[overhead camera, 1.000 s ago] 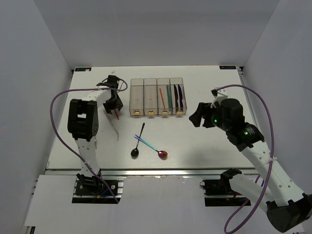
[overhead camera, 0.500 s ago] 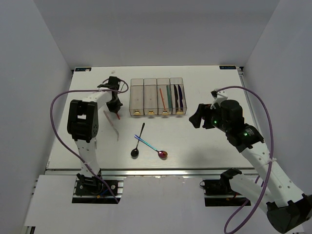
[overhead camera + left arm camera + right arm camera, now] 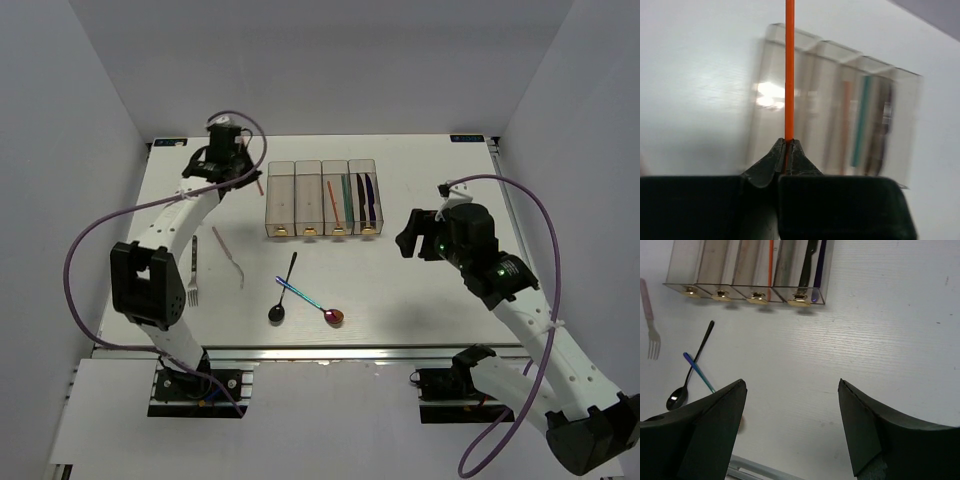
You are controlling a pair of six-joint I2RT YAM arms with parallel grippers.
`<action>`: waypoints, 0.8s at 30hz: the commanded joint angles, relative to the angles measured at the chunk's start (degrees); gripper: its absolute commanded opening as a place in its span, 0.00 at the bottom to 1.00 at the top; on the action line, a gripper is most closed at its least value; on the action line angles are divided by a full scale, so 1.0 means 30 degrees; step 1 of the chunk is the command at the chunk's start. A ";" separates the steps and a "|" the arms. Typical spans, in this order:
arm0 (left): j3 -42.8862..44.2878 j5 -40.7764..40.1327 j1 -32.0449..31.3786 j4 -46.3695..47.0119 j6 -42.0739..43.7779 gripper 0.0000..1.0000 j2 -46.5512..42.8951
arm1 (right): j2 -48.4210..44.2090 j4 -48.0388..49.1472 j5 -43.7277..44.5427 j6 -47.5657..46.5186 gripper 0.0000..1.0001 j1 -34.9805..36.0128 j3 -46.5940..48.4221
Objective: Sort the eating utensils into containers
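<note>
My left gripper point(image 3: 232, 165) hangs over the table's back left, just left of the containers point(image 3: 281, 166), and is shut on a red chopstick point(image 3: 789, 70). In the left wrist view the stick runs straight out from the closed gripper point(image 3: 788, 143) over the leftmost bin of the containers point(image 3: 765, 100). Another red chopstick point(image 3: 331, 200) and a green one point(image 3: 347, 192) lie in the third bin, and dark knives point(image 3: 366, 196) lie in the fourth. My right gripper point(image 3: 791, 384) is open and holds nothing, above bare table right of the bins.
Two pale forks point(image 3: 192, 272) point(image 3: 229, 257) lie left of centre. A black spoon point(image 3: 284, 292) and an iridescent spoon point(image 3: 314, 303) cross in front of the bins. In the right wrist view one fork point(image 3: 652, 338) and the black spoon point(image 3: 689, 377) show at the left.
The left gripper closed on the red chopstick beside the bins, then rose and swung toward the back with it. The right arm has barely moved.
</note>
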 commanded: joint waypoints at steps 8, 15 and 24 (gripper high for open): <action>0.7723 0.0514 -0.5465 0.0062 -0.1307 0.00 0.7138 | 0.0172 -0.0762 0.2230 0.0352 0.82 -0.0346 0.1133; 0.9250 0.1331 -0.6201 0.0235 -0.1044 0.00 0.9455 | 0.0172 -0.0938 0.2172 0.0178 0.82 -0.0405 0.0899; 0.9162 0.1888 -0.6201 0.0356 -0.1190 0.28 1.0276 | -0.0091 -0.1113 0.1791 -0.0028 0.82 -0.0434 0.0635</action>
